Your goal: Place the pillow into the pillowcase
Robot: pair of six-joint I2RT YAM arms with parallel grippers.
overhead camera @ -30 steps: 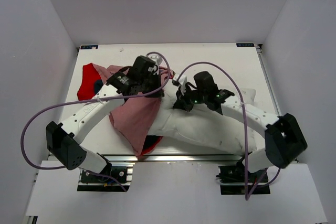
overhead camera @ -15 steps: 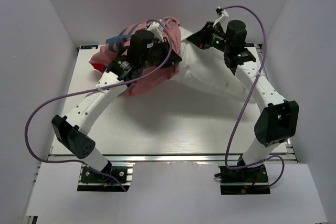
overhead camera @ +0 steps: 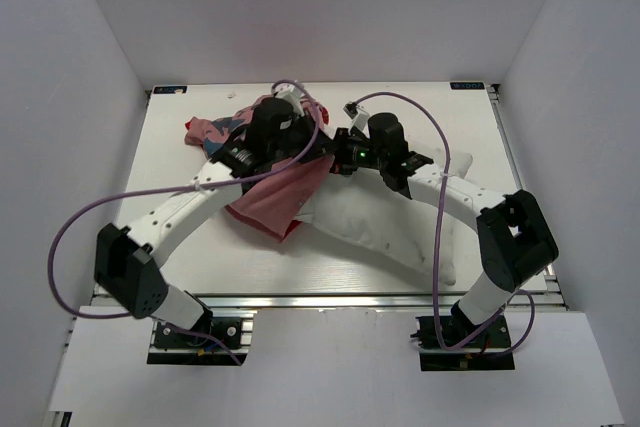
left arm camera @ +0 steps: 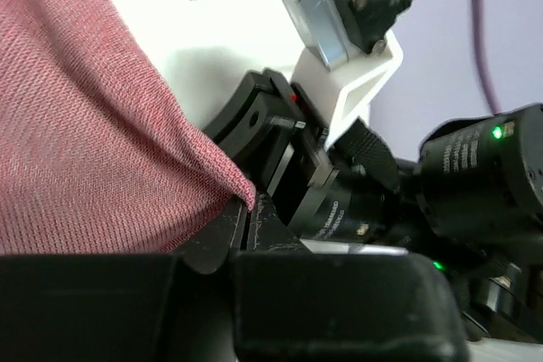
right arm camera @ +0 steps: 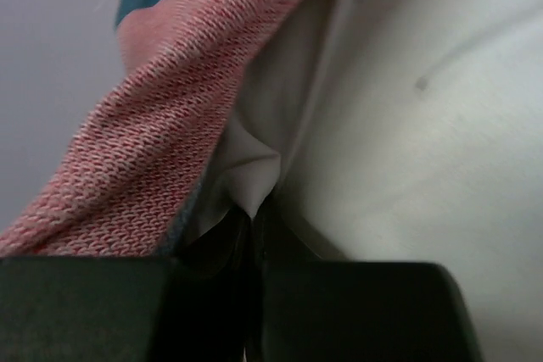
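Your pillow (overhead camera: pixel 400 227) lies on the tabletop (overhead camera: pixel 420 112), right of the pillowcase (overhead camera: pixel 272 202), its end overlapped by the case's pink edge. At that edge the right gripper (right arm camera: pixel 254 209) has its jaws clamped on a white pillow fold, and the left gripper (left arm camera: pixel 248 214) has its jaws on pink cloth. Insertion looks barely begun. Next, draw the case over the pillow while the 2 grips hold.
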